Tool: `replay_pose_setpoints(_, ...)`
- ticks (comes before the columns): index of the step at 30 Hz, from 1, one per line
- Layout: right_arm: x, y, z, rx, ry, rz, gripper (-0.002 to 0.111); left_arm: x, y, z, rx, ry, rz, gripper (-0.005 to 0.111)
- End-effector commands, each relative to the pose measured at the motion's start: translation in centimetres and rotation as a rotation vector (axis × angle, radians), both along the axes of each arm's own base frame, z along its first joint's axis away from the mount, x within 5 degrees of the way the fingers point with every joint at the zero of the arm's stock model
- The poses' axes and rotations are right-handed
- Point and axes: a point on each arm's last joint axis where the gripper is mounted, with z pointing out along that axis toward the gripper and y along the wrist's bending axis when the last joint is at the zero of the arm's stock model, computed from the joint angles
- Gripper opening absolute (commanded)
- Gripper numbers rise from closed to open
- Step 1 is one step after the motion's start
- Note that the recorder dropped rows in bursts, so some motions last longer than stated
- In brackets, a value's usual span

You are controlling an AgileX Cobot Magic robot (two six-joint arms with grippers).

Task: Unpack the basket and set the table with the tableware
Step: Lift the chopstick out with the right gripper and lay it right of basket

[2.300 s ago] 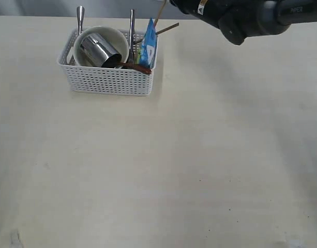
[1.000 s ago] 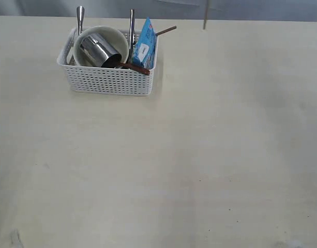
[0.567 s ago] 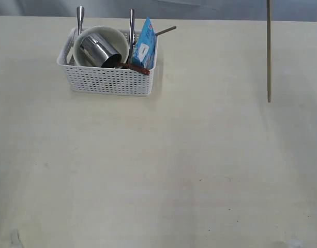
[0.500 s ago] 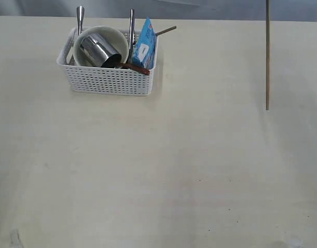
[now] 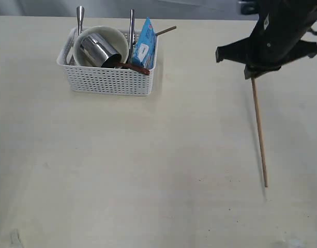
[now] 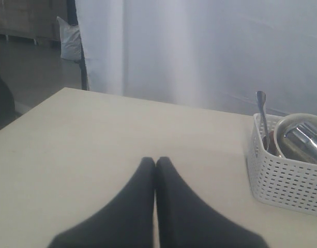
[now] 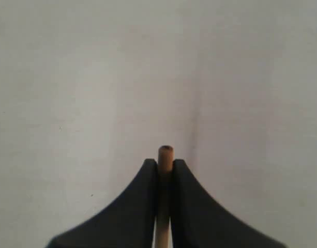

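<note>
Chopstick (image 5: 259, 132) now lowered toward table (image 5: 148, 181), my right gripper (image 5: 253, 76) clamped on it; left gripper (image 6: 155, 164) closed, empty. Nothing laid yet, basket (image 5: 109, 81) nearly full.

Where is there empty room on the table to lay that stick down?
The table is bare across the whole front, in front of the basket and left of the chopstick the right end effector holds, and also between those two. Only the basket is crowded: bowl, steel cup, cutlery, blue packet.

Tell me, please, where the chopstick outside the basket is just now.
The chopstick hangs at the exterior view's right, pinched by the right gripper, far from the basket.
</note>
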Motion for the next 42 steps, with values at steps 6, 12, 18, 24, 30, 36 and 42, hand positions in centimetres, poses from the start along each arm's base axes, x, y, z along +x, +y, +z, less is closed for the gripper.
replay_pose_setpoints(6,-2.2,-0.1,-4.4,0.111,-0.014,-0.024,0.000,0.0,0.0,-0.1,0.000,-0.002,0.004,0.000)
replay_pose_setpoints(12,-2.7,-0.4,-5.6,0.085,0.020,-0.013,0.000,0.0,0.0,-0.1,0.000,-0.002,0.004,0.000)
replay_pose_setpoints(18,-2.6,-0.3,-7.7,0.059,0.083,-0.006,0.000,0.0,0.0,-0.1,0.000,-0.002,0.004,0.000)
replay_pose_setpoints(24,-2.5,-0.2,-9.4,0.047,0.129,-0.006,0.000,0.0,0.0,-0.1,0.000,-0.002,0.004,0.000)
replay_pose_setpoints(30,-2.5,-0.2,-9.4,0.049,0.130,-0.009,0.000,0.0,0.0,-0.1,0.000,-0.002,0.004,0.000)
replay_pose_setpoints(36,-2.5,-0.1,-9.5,0.050,0.137,-0.005,0.007,0.0,0.0,-0.1,0.000,-0.002,0.004,0.000)
replay_pose_setpoints(42,-2.5,-0.1,-9.5,0.053,0.134,-0.006,0.043,0.0,0.0,-0.1,0.000,-0.002,0.004,0.000)
